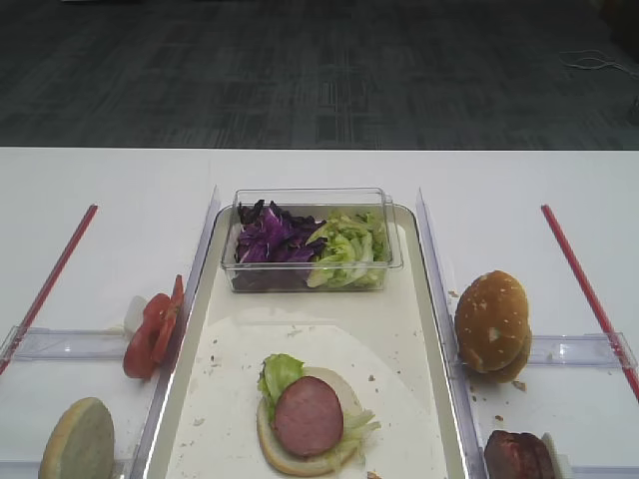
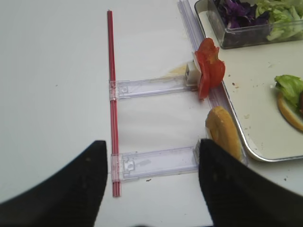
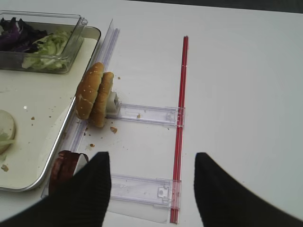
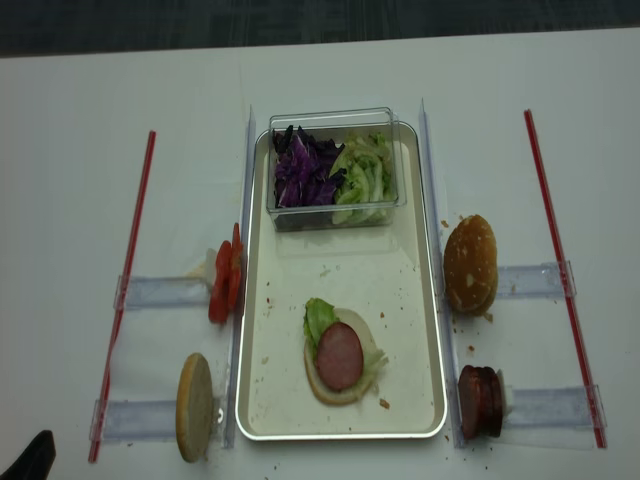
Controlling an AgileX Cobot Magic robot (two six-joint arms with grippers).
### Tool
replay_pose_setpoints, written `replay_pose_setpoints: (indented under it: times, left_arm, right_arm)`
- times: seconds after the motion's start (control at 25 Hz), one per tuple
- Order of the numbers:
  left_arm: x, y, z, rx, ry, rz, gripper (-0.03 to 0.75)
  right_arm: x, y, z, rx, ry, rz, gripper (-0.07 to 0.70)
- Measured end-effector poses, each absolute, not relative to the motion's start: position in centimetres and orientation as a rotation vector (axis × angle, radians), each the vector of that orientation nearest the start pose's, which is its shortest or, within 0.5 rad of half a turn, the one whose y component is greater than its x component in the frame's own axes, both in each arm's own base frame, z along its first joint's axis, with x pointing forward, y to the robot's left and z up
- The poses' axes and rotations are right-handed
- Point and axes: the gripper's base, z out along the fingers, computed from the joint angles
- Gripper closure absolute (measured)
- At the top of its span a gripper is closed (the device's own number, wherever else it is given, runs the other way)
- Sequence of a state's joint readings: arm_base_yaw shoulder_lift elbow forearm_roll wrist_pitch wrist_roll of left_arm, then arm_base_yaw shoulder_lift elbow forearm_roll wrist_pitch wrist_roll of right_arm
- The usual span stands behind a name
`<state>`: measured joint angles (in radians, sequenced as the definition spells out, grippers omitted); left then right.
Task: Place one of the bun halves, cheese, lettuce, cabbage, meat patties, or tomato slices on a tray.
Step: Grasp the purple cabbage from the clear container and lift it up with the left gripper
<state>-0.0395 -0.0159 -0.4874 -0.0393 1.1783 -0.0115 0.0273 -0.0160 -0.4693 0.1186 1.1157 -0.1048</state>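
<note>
Left gripper [image 2: 149,182]: two matte black fingers spread wide apart, nothing btwn them, hovering over white table left of tray. Right gripper [image 3: 151,189]: same matte black fingers, also wide apart, empty, over white table right of tray.

Under left gripper: clear plastic bracket strips [image 2: 156,161] crossing a thin red rod [image 2: 112,109]. Just beyond, a pale tan bun half [image 2: 222,132] stands on edge against tray's left rim. Further up, bright red tomato slices [image 2: 208,71], thin and glossy, stand upright on a clear holder beside same rim.

Under right gripper: clear bracket and another red rod [image 3: 180,123]. Near its left finger, dark reddish-brown meat patties [image 3: 64,170] stacked on edge by tray rim. Beyond them, two golden-brown seeded bun halves [image 3: 93,97] stand on edge, crumbs scattered around.

Tray [image 1: 419,329]: long cream-white rectangle w/ raised silvery rim, centred btwn the two racks. On its near part lies a flat pale bun base [image 1: 300,454] topped w/ crinkled green lettuce [image 1: 280,374] and one round pinkish-brown patty [image 1: 308,416]. At far end sits a clear plastic tub [image 1: 312,239]: glossy purple cabbage [image 1: 272,238] strips on left, pale green lettuce shreds [image 1: 349,249] on right.
</note>
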Motion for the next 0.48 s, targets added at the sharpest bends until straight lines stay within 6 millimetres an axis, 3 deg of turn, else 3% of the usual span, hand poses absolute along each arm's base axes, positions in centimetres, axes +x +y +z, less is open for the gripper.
replay_pose_setpoints:
  times: [0.48]
  left_arm:
    - [-1.14,-0.29,26.45,0.035,2.159,-0.077,0.286]
  right_arm:
    - [-0.68,0.95,26.48,-0.148,2.104,0.097,0.226]
